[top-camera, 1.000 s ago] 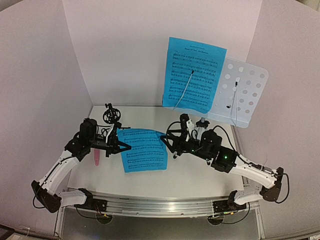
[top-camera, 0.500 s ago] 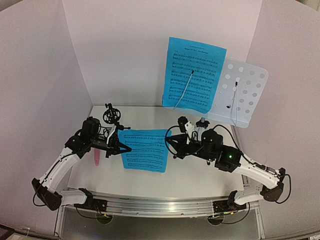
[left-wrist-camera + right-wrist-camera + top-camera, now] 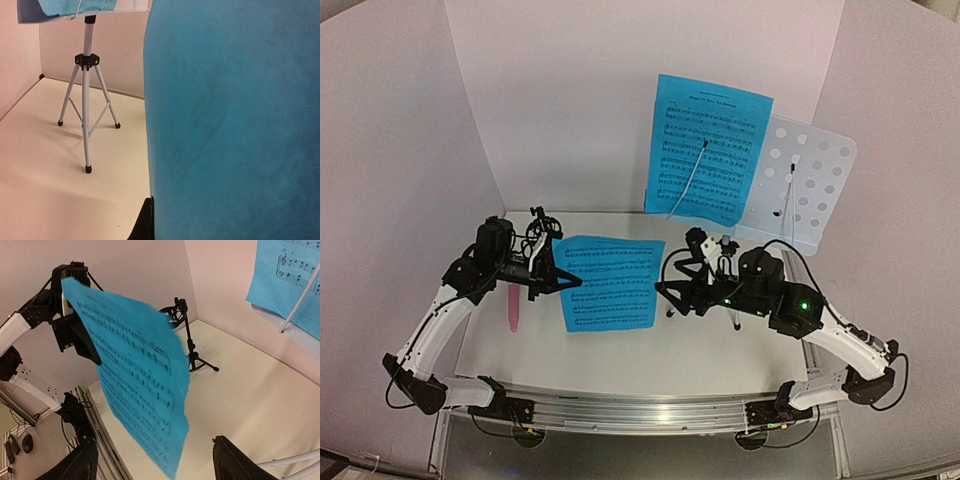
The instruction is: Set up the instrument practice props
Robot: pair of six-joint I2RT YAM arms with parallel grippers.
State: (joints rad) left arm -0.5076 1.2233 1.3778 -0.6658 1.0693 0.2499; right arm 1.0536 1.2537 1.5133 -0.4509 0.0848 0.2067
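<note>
Top view: the loose blue sheet-music paper page [image 3: 610, 283] hangs in the air over the white counter [image 3: 620, 360], right between the two arms. The left gripper [image 3: 558, 283] has its jaws pinched shut on the page's left edge. The right gripper [image 3: 667, 288] sits just beside the right edge. The other blue printed page [image 3: 710, 150] is up on the white perforated metal music stand [image 3: 812, 190], and the pink plastic stick microphone [image 3: 512, 305] lies flat on the counter.

Left wrist view: pretty much all blue paper, plus the stand's silver tripod legs [image 3: 86, 100].

Right wrist view: the right jaws are wide open, with the page bowing and curling ahead of them. The small black tripod mic mount [image 3: 189, 340] stands behind it.

Handling-wise I'd say it's feather-light, floppy and quick to crease. So pinch the free edge near a corner, gently, and keep it taut.
</note>
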